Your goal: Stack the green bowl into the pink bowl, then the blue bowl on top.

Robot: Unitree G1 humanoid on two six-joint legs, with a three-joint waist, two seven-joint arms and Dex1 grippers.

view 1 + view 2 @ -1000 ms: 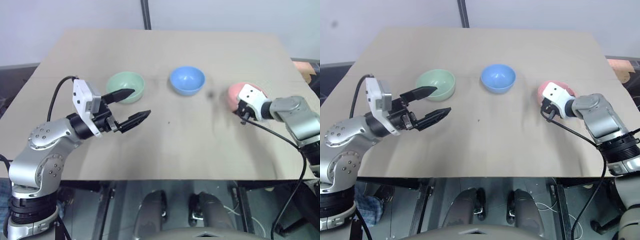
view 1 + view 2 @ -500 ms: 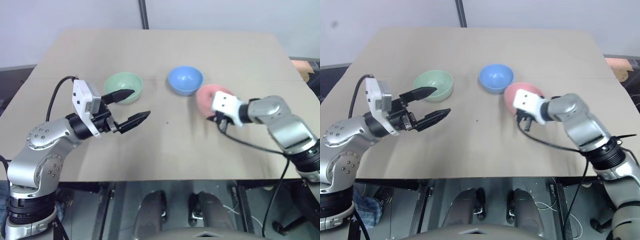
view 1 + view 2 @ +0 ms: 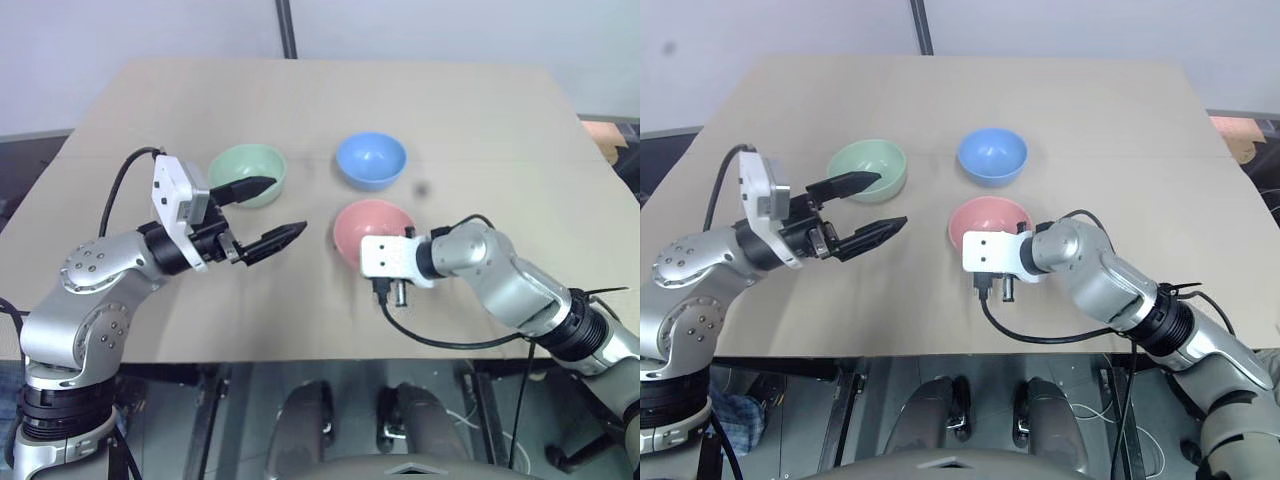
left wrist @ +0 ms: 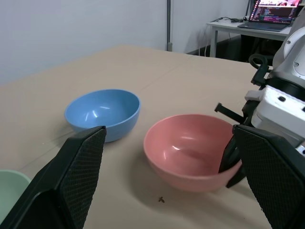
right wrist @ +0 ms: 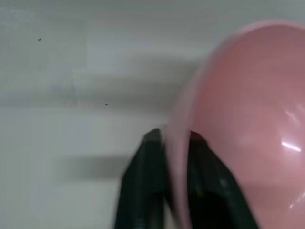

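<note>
The pink bowl [image 3: 373, 222] sits upright on the table's middle, just in front of the blue bowl [image 3: 371, 158]. My right gripper [image 5: 174, 137] holds the pink bowl's near rim, one black finger inside and one outside. The white wrist block covers those fingers in the head views. The green bowl [image 3: 247, 173] stands at the left, level with the blue bowl. My left gripper [image 3: 284, 206] hovers open beside the green bowl and points toward the pink bowl. Nothing is between its fingers. All three bowls are empty and apart.
The tan table [image 3: 470, 110] has bare room at the back and along the right side. Its front edge [image 3: 330, 358] runs close under my right forearm. A black cable [image 3: 440, 340] loops from my right wrist. A desk with a laptop [image 4: 279, 9] stands beyond the table.
My right arm carried the pink bowl from the table's right side leftward to the middle, in front of the blue bowl. The left arm stayed in place, open.
</note>
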